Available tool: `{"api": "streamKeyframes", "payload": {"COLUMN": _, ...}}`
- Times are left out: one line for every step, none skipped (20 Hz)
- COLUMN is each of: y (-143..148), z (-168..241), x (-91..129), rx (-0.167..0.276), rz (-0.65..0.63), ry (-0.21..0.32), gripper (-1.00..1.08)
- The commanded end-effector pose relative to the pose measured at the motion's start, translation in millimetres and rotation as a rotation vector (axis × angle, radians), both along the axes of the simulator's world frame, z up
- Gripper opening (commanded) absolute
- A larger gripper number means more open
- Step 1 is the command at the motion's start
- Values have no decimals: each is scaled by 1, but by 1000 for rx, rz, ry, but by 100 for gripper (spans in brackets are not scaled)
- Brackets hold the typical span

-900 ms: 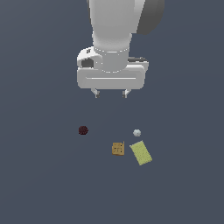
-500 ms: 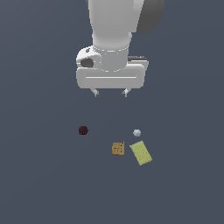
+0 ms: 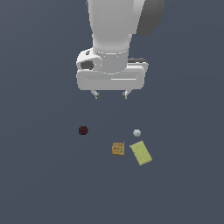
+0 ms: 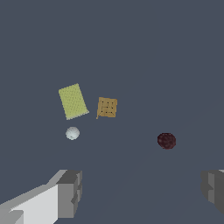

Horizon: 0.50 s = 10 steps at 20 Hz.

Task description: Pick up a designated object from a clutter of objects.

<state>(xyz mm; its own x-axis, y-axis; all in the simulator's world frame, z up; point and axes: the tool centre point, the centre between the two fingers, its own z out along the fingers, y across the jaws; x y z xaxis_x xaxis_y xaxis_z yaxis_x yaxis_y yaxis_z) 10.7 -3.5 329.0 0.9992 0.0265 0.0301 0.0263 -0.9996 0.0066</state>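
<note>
**Approach phase: pincer high, target box not yet under it**

Pincer hangs well above the flat grey counter, fingers spread wide, nothing between them. Wrist view agrees: the two fingertips sit at opposite edges of the picture with bare counter in the gap.

Left to right in the exterior view:
- small dark red ball, alone, well apart from the rest.
- small orange-brown squarish flat box with faint printed grid marks: the target. Lies flat, near the middle of the group, nearer the camera than the pincer's drop line and a little toward the exterior view's right.
- tiny white ball, near the slab's far end, not touching from what I can see.
- flat yellow-green rectangular slab, just beside the box with a thin gap, lying skewed.

How I'd do the step:
- Centre over the box before descending; it's off the pincer axis now.
- The box is low, so go right down to the counter and close on two opposite side faces.
- The slab side is the tight one. Judging from the wrist view, I'd turn the wrist so one finger drops into the box–slab gap squarely, or close across the other pair of faces, which look clear.
- White ball could roll if nudged; keep the fingers off it.

Containers: none in view. No bin, tray or bowl; all four items sit loose on the counter.
</note>
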Motion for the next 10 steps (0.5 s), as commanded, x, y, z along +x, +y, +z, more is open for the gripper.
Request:
{"api": "streamKeyframes", "payload": {"y": 1, "z": -7, "x": 4, "rx": 1, "rz": -3, "ry": 2, "gripper": 100}}
{"api": "streamKeyframes", "payload": {"y": 1, "z": -11, "x": 6, "rx": 1, "rz": -5, "ry": 2, "gripper": 100}}
{"api": "streamKeyframes", "payload": {"y": 2, "z": -15, "x": 8, "rx": 1, "rz": -7, "ry": 3, "gripper": 100}}
{"api": "streamKeyframes", "payload": {"y": 3, "z": -20, "x": 10, "rx": 1, "rz": -10, "ry": 3, "gripper": 100}}
{"api": "streamKeyframes", "payload": {"y": 4, "z": -25, "x": 13, "rx": 2, "rz": -12, "ry": 4, "gripper": 100}}
{"api": "streamKeyframes", "payload": {"y": 4, "z": -31, "x": 16, "rx": 2, "rz": -15, "ry": 5, "gripper": 100}}
{"api": "streamKeyframes", "payload": {"y": 5, "z": -37, "x": 19, "rx": 2, "rz": -18, "ry": 5, "gripper": 100}}
{"api": "streamKeyframes", "payload": {"y": 6, "z": -44, "x": 22, "rx": 3, "rz": -22, "ry": 6, "gripper": 100}}
{"api": "streamKeyframes", "payload": {"y": 7, "z": -52, "x": 25, "rx": 3, "rz": -25, "ry": 7, "gripper": 100}}
{"api": "streamKeyframes", "payload": {"y": 9, "z": -60, "x": 28, "rx": 4, "rz": -29, "ry": 8, "gripper": 100}}
